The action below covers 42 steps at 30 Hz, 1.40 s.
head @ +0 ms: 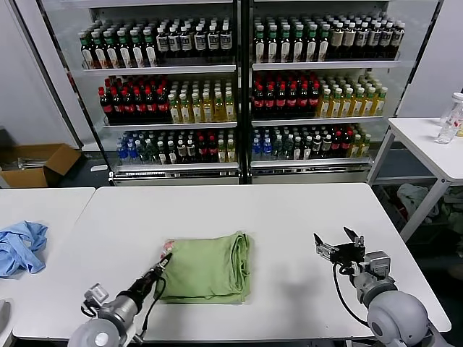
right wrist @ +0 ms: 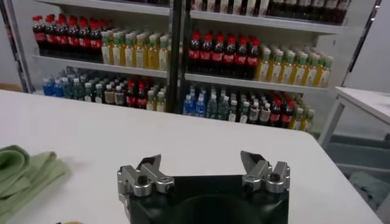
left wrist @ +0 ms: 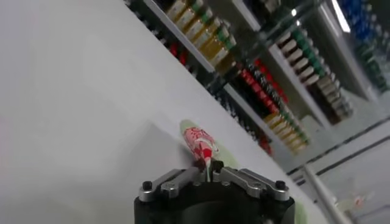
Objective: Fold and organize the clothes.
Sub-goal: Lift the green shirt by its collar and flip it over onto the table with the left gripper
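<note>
The light green polo shirt (head: 210, 266) lies folded into a thick rectangle near the front of the white table (head: 289, 210). Its red-and-white print (head: 168, 247) pokes out at the left edge and shows in the left wrist view (left wrist: 200, 142). My left gripper (head: 165, 262) is at that left edge, shut on a thin bit of the shirt fabric by the print (left wrist: 207, 168). My right gripper (head: 337, 244) is open and empty, low over the table to the right of the shirt, well apart from it. The shirt's edge shows in the right wrist view (right wrist: 24, 173).
A light blue garment (head: 20, 246) lies on a second table at the left. Drink coolers full of bottles (head: 239, 79) stand behind. A side table (head: 434, 141) with a bottle (head: 451, 119) is at the far right. A cardboard box (head: 36, 165) sits on the floor.
</note>
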Each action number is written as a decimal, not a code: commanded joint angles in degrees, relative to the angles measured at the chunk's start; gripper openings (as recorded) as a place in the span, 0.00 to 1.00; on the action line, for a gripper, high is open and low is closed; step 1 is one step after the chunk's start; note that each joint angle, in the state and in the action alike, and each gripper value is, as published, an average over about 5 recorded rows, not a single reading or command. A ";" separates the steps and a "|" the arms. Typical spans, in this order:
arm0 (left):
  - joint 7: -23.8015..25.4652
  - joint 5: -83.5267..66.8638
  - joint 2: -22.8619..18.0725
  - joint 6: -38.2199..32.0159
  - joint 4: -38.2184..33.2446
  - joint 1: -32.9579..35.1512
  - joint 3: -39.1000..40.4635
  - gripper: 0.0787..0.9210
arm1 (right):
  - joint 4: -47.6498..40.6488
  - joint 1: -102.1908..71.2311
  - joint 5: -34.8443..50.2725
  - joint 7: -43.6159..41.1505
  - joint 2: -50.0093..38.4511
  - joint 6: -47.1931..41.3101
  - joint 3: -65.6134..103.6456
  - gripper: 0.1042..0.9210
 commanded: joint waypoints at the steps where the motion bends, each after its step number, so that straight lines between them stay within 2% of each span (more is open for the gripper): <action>1: 0.59 -18.58 5.98 1.95 0.44 0.56 -16.70 0.03 | 0.06 0.06 0.16 -0.01 -0.06 0.01 0.39 0.88; 5: 1.61 -20.81 14.69 2.73 2.96 0.58 -26.28 0.03 | -0.10 0.31 0.38 -0.11 -0.04 0.21 0.55 0.88; 9: 2.27 -18.24 22.56 3.41 4.03 0.27 -32.38 0.03 | 0.02 0.50 0.43 -0.20 0.24 0.43 0.37 0.88; 11: 2.26 -16.08 24.45 3.35 1.25 0.36 -33.00 0.03 | 0.26 0.59 0.38 -0.19 0.60 0.43 0.25 0.88; 14: 1.52 -9.28 24.01 1.93 -6.76 0.98 -28.15 0.03 | 0.55 1.00 0.28 -0.02 1.75 0.24 -0.03 0.88; 17: -0.87 2.08 20.11 -0.71 -13.57 0.94 -17.60 0.03 | 1.06 1.19 0.04 0.07 2.65 0.05 -0.48 0.88; 22: -3.84 22.44 10.15 -5.16 -13.63 -1.56 1.98 0.03 | 1.78 1.04 -0.05 -0.08 2.70 0.23 -0.12 0.88; 28: -7.47 25.70 0.90 -4.25 -14.48 -5.62 15.62 0.03 | 1.64 1.35 0.27 -0.23 2.50 0.49 0.68 0.88; 34: -10.86 19.72 -7.99 -3.76 -8.16 -9.03 23.74 0.03 | 0.69 1.93 0.97 -0.60 1.90 1.10 0.93 0.88; 38: -12.16 14.87 -13.97 -4.08 -2.55 -13.13 25.52 0.03 | -0.26 3.48 1.87 -0.69 1.25 1.31 0.38 0.88; 42: -12.47 13.38 -17.41 -4.36 1.33 -15.77 26.16 0.03 | -0.69 4.96 2.69 -0.72 0.92 1.32 -0.37 0.88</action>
